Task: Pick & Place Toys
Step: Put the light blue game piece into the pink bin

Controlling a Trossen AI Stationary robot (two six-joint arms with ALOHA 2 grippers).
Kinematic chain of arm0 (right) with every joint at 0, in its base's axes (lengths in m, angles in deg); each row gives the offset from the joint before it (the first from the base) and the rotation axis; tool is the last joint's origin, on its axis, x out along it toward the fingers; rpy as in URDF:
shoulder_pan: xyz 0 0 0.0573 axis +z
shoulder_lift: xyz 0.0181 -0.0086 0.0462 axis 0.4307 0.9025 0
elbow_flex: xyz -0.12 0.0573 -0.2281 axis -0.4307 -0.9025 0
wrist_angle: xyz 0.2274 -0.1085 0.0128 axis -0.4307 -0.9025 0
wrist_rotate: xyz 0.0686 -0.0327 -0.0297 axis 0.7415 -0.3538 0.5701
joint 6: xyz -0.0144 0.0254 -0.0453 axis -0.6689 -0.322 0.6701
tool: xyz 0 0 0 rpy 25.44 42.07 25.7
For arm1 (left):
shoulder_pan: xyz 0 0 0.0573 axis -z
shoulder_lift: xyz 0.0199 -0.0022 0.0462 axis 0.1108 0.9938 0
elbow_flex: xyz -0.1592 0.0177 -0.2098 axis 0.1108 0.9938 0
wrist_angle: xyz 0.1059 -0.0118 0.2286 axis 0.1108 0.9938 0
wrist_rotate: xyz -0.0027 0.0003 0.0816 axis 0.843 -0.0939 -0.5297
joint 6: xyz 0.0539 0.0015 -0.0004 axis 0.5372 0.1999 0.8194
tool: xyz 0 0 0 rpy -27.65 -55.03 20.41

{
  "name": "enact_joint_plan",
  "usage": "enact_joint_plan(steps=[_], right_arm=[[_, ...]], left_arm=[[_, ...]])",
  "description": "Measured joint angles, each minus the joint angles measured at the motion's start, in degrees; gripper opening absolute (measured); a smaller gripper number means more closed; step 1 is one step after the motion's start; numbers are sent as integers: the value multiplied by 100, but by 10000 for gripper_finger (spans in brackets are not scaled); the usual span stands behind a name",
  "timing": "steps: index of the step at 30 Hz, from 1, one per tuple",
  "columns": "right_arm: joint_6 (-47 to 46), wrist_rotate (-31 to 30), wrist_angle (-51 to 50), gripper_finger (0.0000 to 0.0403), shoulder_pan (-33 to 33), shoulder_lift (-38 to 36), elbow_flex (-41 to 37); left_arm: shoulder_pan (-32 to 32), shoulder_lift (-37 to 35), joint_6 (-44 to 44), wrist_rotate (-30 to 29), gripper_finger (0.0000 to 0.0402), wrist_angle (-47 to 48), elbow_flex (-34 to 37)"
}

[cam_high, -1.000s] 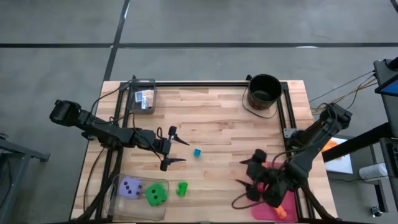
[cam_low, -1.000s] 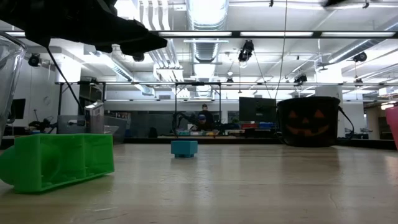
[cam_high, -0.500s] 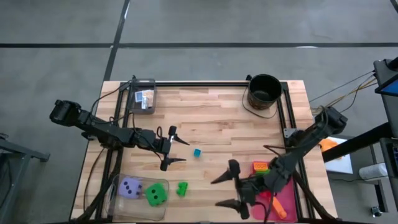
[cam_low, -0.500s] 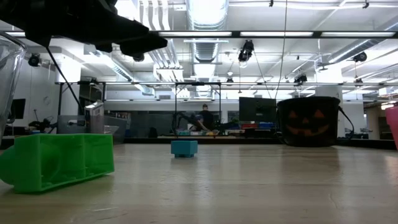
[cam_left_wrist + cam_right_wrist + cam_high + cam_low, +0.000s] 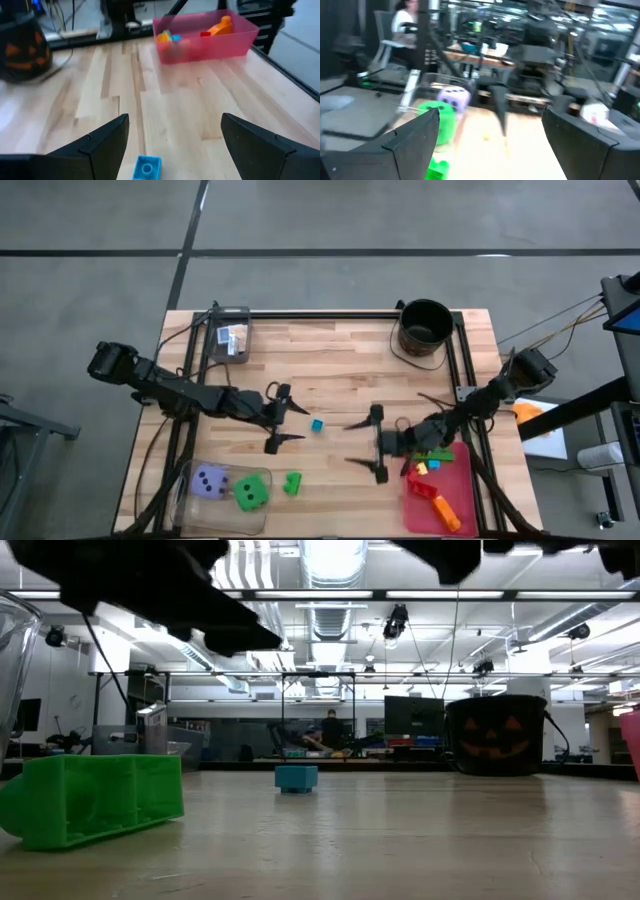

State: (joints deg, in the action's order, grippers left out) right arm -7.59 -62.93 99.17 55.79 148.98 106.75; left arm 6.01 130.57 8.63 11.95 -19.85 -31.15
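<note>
Teal plastic, the small studded brick lies alone near the middle of the pale wooden slatted table, between the two grippers. The left gripper hangs just beside it on the left, its two dark fingers spread wide and holding nothing; in the left wrist view the same brick sits on the boards between those fingers. The right gripper faces it from the other side, a little apart from the brick, its fingers likewise wide open and empty.

Behind the right gripper, at the table's right front corner, the flat pink rectangular tray holds a heap of small bricks in red, orange, yellow and green. At the left front corner a clear plastic tub holds a purple dotted die and a green dotted die, with a small gap between them. A bright green plastic brick lies on the boards just beside the tub. The black round bucket with an orange pumpkin face stands at the far right corner, and a small clear box with card packs inside sits at the far left.
</note>
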Motion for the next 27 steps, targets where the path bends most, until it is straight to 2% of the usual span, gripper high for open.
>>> enact_joint_plan(steps=[6, 11, 16, 21, 27], right_arm=[[-369, -281, 110, 349, -76, -458, -511], [-436, -307, 83, 349, -55, -570, -597], [-495, -301, 16, 349, -39, -574, -614], [-518, -303, -5, 349, -39, -567, -612], [-554, -301, -25, 349, -39, -547, -610]], left_arm=[[-95, 888, -200, -2, 316, 831, -858], [-97, 1826, 216, -1, 316, 1922, -1669], [-160, 2544, 555, -82, 316, 2605, -2357], [-355, 2844, 575, -450, 316, 2976, -2640], [-576, 2895, 556, -450, 316, 3132, -2608]])
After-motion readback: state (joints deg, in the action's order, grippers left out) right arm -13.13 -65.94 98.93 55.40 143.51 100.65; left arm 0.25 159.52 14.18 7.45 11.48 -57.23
